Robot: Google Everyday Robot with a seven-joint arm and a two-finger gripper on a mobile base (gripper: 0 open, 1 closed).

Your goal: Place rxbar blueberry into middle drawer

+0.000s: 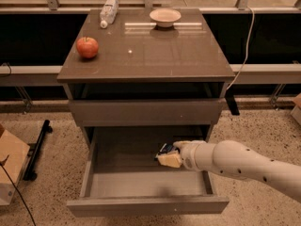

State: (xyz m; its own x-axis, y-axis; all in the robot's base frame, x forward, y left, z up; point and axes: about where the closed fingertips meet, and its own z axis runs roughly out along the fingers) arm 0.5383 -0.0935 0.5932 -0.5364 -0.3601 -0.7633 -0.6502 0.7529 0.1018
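The middle drawer (146,204) is pulled out wide below the grey cabinet, its smooth grey box interior showing. My gripper (169,157) reaches in from the right on a white arm and hangs over the right middle of the drawer interior. Its cream fingers are shut on the rxbar blueberry (165,149), a small dark-blue wrapper that pokes out at the gripper's upper left, held a little above the drawer floor.
On the cabinet top (146,51) stand a red apple (87,47) at the left, a clear plastic bottle (108,12) lying at the back left and a pale bowl (165,17) at the back. A closed grey drawer front (146,112) sits above. A cardboard box (10,166) is at far left.
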